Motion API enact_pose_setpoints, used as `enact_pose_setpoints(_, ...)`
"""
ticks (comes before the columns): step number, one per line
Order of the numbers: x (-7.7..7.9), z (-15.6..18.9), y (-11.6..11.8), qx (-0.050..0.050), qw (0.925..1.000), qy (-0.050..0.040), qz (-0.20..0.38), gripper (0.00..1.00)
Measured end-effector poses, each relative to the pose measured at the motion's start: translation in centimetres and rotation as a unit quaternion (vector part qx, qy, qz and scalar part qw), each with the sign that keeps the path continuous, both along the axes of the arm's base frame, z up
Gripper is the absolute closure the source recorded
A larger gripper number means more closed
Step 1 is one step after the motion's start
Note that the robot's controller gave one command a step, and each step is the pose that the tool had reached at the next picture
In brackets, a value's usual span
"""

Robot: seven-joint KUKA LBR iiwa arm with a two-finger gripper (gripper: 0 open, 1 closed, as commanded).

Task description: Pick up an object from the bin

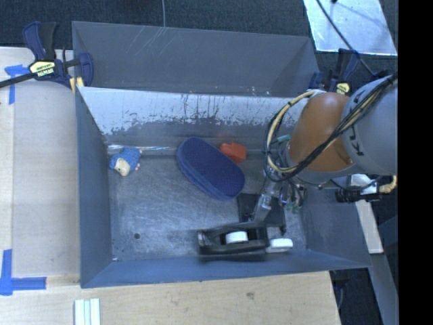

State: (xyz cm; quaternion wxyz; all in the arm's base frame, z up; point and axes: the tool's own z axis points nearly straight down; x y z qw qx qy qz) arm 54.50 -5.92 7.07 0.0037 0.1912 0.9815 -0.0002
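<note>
So, the grey metal bin (93, 202) is seen from above, with the arm coming in from 3 o'clock. Its orange wrist cover (326, 135) is parked over the bin's right wall, with cables (276, 128) looped around it. The claw (270, 208) is lowered near the floor at about 4 o'clock. How far open it is can't be told, since it's all dark metal against dark shadow down there. Nothing can be made out as held in it either.

The closest thing is a black tape dispenser (226, 242) with a white roll (236, 236) in it. It's laid flat along the front wall at roughly 5 o'clock, just below the claw. Contact between the two can't be confirmed. A small white piece (281, 244) is seen at the dispenser's right end.

A dark blue oval zip case (210, 168) is lying around the middle, tilted toward 12. A small orange object (234, 152) is tucked just beside it at 1 o'clock, against the back wall. A little blue and cream toy (124, 161) is left well apart at 10 o'clock.
</note>
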Motion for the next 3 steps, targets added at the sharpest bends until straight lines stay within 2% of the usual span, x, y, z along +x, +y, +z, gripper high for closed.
enact_pose_setpoints(1,0.0,0.0,0.0,0.000,1.0000,-0.0004,0.000,1.00)
enact_pose_setpoints(2,0.2,6.8,-0.1,0.000,1.0000,-0.0014,0.001,1.00)
enact_pose_setpoints(3,0.4,8.3,-0.2,0.000,1.0000,0.0001,0.002,1.00)
